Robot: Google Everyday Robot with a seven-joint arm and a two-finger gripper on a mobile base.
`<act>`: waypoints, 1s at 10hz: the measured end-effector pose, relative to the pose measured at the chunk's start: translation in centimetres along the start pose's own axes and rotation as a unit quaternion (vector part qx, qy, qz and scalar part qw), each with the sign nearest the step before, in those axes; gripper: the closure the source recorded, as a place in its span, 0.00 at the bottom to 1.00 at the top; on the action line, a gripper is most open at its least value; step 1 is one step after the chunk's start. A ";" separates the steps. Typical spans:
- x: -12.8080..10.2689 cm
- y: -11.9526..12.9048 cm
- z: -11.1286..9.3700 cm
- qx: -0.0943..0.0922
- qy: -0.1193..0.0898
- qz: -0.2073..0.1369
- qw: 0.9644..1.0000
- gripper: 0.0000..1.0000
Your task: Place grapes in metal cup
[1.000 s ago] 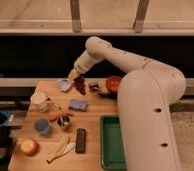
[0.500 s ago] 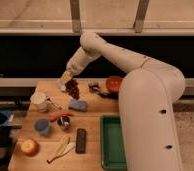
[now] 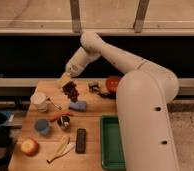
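Note:
The grapes (image 3: 71,90), a dark reddish-purple lumpy bunch, are at the back middle of the wooden table (image 3: 92,125). My gripper (image 3: 65,80) is just above and to the left of them, touching or nearly touching; I cannot tell whether it holds them. The metal cup (image 3: 64,121), small and shiny with a dark inside, stands nearer the front, below the grapes and right of the blue cup (image 3: 41,126).
A white mug (image 3: 39,100) stands at the left. A blue block (image 3: 78,105) and an orange carrot-like piece (image 3: 57,116) lie between the grapes and the metal cup. There are also a red-orange bowl (image 3: 112,82), a green tray (image 3: 112,142), a black remote (image 3: 81,140), a banana (image 3: 60,149) and an apple (image 3: 29,147).
My gripper has risen a little and shifted slightly left over the back of the table. The grapes now show just below and right of it.

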 end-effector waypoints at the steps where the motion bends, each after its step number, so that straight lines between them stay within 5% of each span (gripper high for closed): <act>1: 0.0 0.0 0.0 0.000 0.000 0.000 1.000 1.00; 4: 0.2 0.5 0.2 -0.004 0.006 -0.006 1.000 1.00; 10: 0.8 7.5 5.0 -0.047 0.030 -0.041 0.998 1.00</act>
